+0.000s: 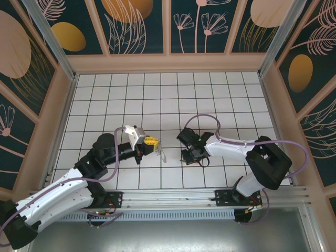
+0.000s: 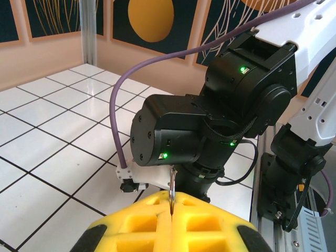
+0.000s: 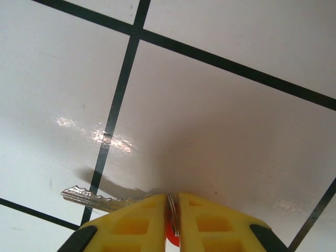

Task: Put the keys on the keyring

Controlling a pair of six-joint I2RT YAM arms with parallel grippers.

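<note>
My left gripper (image 1: pixel 153 142) hovers above the tiled floor, its yellow fingers (image 2: pixel 136 220) shut on the keyring (image 2: pixel 171 184), a thin metal loop seen edge-on that sticks up from the fingertips. From above, the keyring (image 1: pixel 163 154) hangs toward the right arm. My right gripper (image 1: pixel 189 156) points down at the floor, a tile to the right of the keyring. In the right wrist view its yellow fingers (image 3: pixel 134 223) are still part open around the key's head and red tag (image 3: pixel 170 241). The silvery key blade (image 3: pixel 89 197) juts out to the left, just above the white tile.
The right arm's black wrist housing (image 2: pixel 210 121) stands close in front of my left gripper. Peach walls (image 1: pixel 168 63) enclose the white tiled floor (image 1: pixel 157 94). An aluminium rail (image 1: pixel 173 197) carries both arm bases along the near edge.
</note>
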